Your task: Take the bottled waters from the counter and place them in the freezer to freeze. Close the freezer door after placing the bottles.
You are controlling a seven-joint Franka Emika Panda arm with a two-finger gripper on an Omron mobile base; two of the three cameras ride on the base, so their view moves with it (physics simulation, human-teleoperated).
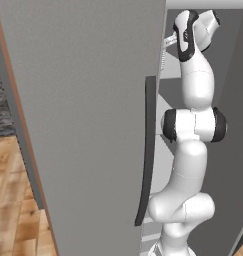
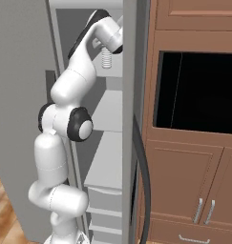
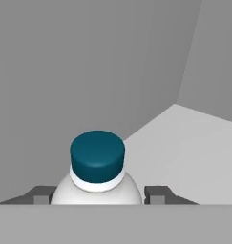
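With my arm reaching into the tall grey freezer [image 2: 89, 28], a clear ribbed bottle with a teal cap [image 3: 97, 157] stands on its upper pale shelf [image 3: 194, 143] between my claw's [image 3: 97, 195] narrowly parted tips — grip or release I cannot tell — and the flat grey door [image 1: 83, 125] remains open.

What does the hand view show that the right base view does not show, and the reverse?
Hand view alone: the bottle's teal cap and the gripper with a fingertip on each side of the bottle's shoulders. Right base view alone: the black oven recess, the wooden drawers, the arm. Both: the bottle standing on a pale freezer shelf.
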